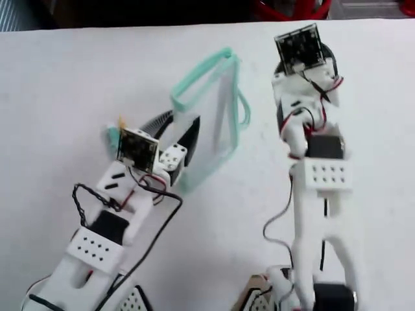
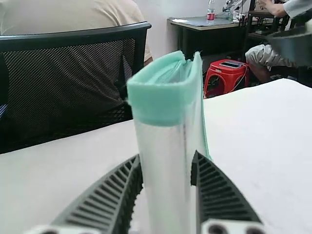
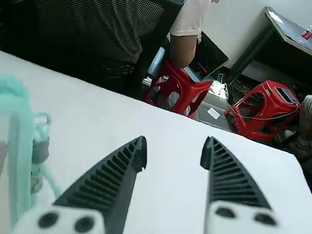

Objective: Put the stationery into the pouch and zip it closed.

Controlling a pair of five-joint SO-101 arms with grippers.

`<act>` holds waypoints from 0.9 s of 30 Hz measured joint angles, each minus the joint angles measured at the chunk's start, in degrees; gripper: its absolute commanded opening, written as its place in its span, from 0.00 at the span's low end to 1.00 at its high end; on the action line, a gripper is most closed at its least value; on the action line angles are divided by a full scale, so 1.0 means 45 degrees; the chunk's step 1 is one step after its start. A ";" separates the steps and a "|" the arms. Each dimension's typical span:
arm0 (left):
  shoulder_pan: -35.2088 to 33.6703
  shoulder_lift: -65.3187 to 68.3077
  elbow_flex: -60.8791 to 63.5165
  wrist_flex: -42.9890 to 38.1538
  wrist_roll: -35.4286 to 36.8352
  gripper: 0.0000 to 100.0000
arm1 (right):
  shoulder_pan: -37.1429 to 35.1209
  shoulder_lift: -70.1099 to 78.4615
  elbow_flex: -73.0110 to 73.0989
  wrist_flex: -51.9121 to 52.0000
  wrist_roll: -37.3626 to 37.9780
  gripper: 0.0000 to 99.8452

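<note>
Pouch (image 2: 165,122), clear plastic with mint-green trim, is held on edge, clamped between the two fingers of the left end effector (image 2: 165,160) (the mint top band rises above the fingertips). The right end effector (image 3: 174,144) hangs with its fingers spread apart, gripping nothing, near the pouch's mint cord loop (image 3: 41,122). A white tabletop (image 1: 58,84) lies beneath both.

One pouch (image 1: 206,113), two arms (image 1: 113,201) (image 1: 321,178)
</note>
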 measured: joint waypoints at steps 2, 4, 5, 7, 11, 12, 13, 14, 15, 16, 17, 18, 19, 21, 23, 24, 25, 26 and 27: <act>0.0117 -0.0039 0.0020 0.0000 0.0000 0.16 | -0.0059 0.1504 0.0000 -0.1973 -0.0391 0.18; 0.0156 -0.0059 0.0039 0.0000 0.0000 0.16 | -0.0195 0.2755 0.0000 -0.3770 -0.0527 0.18; 0.0176 -0.0059 0.0039 0.0000 0.0000 0.16 | -0.0274 0.3380 -0.0098 -0.4571 -0.0527 0.18; 0.0234 -0.0078 0.0039 0.0000 0.0000 0.16 | -0.0371 0.4532 -0.0664 -0.5548 -0.0606 0.18; 0.0234 -0.0078 0.0039 0.0000 0.0000 0.16 | -0.0332 0.6369 -0.2559 -0.5431 -0.0801 0.18; 0.0234 -0.0078 0.0039 0.0000 0.0000 0.16 | -0.0313 0.6759 -0.3126 -0.5158 -0.1016 0.18; 0.0234 -0.0078 0.0039 0.0000 0.0000 0.16 | -0.0293 0.7150 -0.3692 -0.4786 -0.1309 0.18; 0.0234 -0.0078 0.0039 0.0000 0.0000 0.16 | -0.0274 0.7502 -0.4278 -0.4396 -0.1543 0.18; 0.0234 -0.0078 0.0039 0.0000 0.0000 0.16 | -0.0274 0.7873 -0.4884 -0.3985 -0.1680 0.18; 0.0234 -0.0078 0.0039 0.0000 0.0000 0.16 | -0.0274 0.8186 -0.5431 -0.3595 -0.1778 0.18; 0.0234 -0.0078 0.0039 0.0000 0.0000 0.16 | -0.0293 0.8518 -0.6056 -0.3204 -0.1836 0.18; 0.0234 -0.0078 0.0039 0.0000 0.0000 0.16 | -0.0293 0.8811 -0.6681 -0.2755 -0.1856 0.18; 0.0234 -0.0078 0.0039 0.0000 0.0000 0.16 | -0.0293 0.9084 -0.7228 -0.2247 -0.1875 0.18; 0.0234 -0.0137 0.0039 0.0176 0.0000 0.16 | -0.0313 0.9553 -0.8244 -0.1094 -0.1875 0.18; 0.0234 -0.0176 0.0039 0.0391 0.0000 0.16 | -0.0371 1.0002 -0.9182 0.0195 -0.1875 0.18; 0.0234 -0.0176 0.0020 0.0449 0.0000 0.16 | -0.0449 1.0198 -0.9651 0.0840 -0.1875 0.18; 0.0234 -0.0176 0.0020 0.0527 0.0000 0.16 | -0.0508 1.0295 -1.0081 0.1504 -0.1875 0.18; 0.0234 -0.0176 0.0000 0.0567 0.0000 0.16 | -0.0586 1.0374 -1.0491 0.2208 -0.1875 0.18; 0.0234 -0.0176 0.0000 0.0586 0.0000 0.16 | -0.0703 1.0432 -1.0921 0.2911 -0.1817 0.18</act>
